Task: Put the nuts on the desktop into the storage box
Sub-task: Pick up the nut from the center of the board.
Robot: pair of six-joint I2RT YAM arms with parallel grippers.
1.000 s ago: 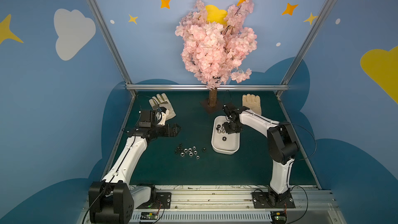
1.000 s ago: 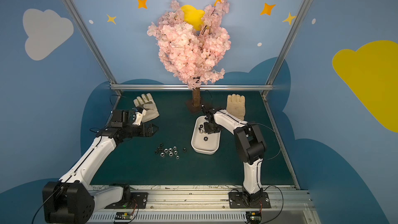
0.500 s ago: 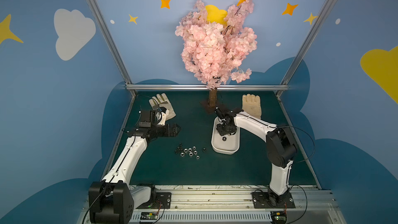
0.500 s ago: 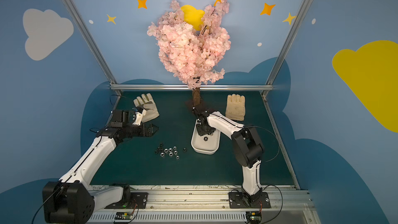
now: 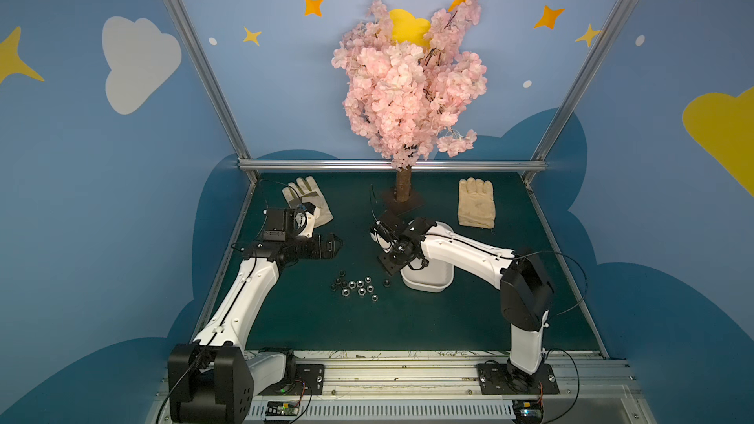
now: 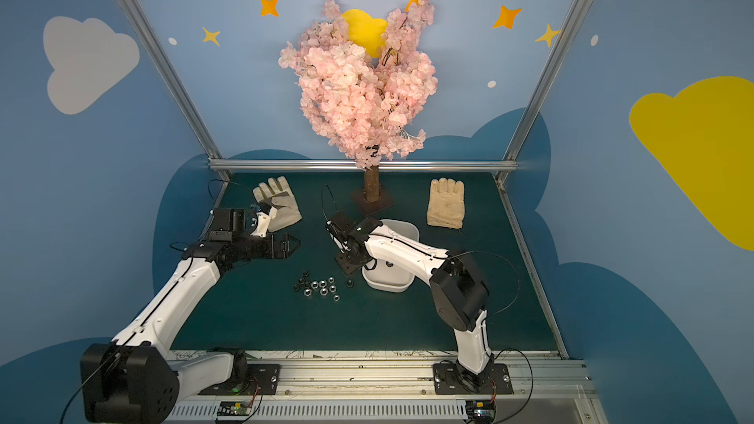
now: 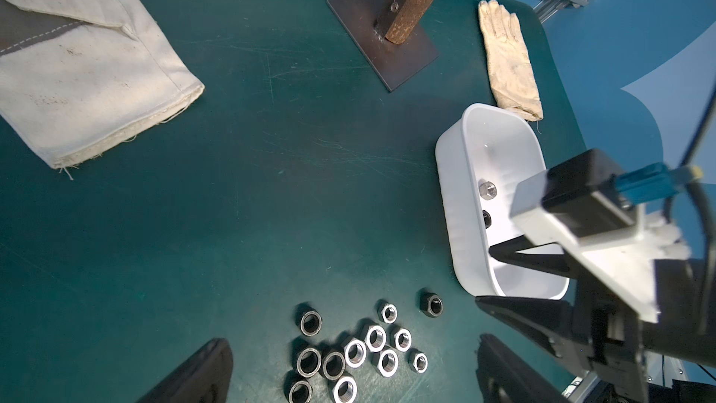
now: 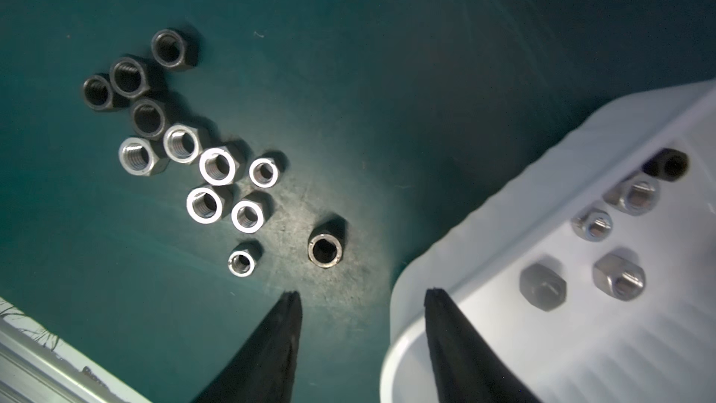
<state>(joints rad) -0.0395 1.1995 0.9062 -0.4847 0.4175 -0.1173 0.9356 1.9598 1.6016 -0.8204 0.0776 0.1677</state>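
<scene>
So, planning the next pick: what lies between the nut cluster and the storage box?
A single dark nut on the desktop, touching neither cluster nor storage box; the right wrist view shows it.

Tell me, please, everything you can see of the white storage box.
The storage box is a shallow, open white tray of smooth plastic with rounded corners. It sits flat on the desktop, beside the loose nuts, partly hidden under the right arm. Five nuts show inside: three silver, two dark. No jaws grip it.
</scene>
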